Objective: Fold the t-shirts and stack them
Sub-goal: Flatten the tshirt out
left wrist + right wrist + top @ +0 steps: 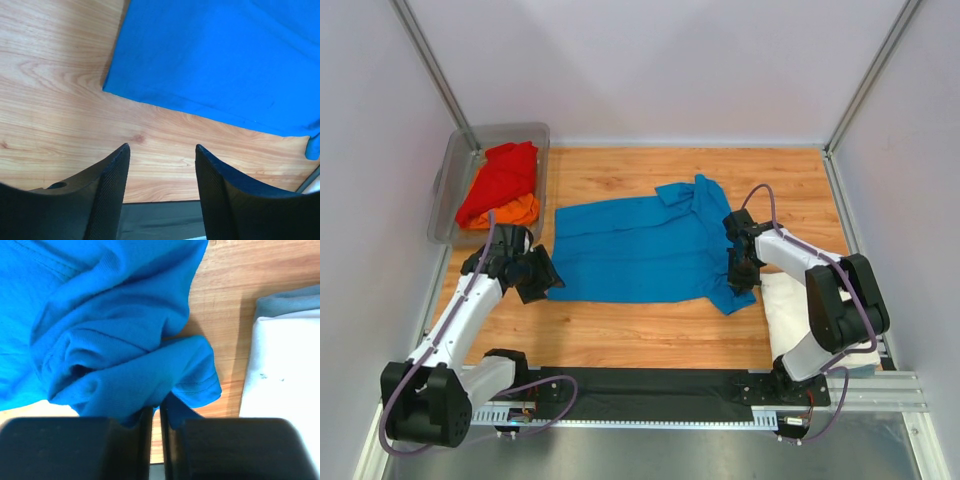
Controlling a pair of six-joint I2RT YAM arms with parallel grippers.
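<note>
A bright blue t-shirt [630, 245] lies spread on the wooden table, its right side bunched up. My right gripper [740, 262] is shut on the bunched blue cloth by the sleeve [110, 340], the jaws [156, 412] nearly closed with cloth between them. My left gripper [542, 275] is open and empty just off the shirt's near left corner [215, 60], its fingers [161, 147] over bare wood. A folded white t-shirt [790, 310] lies at the right, also in the right wrist view [285, 370]. A red t-shirt [502, 178] and an orange t-shirt [510, 212] lie in the tub.
The grey see-through plastic tub [450, 190] stands at the back left corner. A black mat [640, 385] runs along the near edge between the arm bases. White walls and metal posts enclose the table.
</note>
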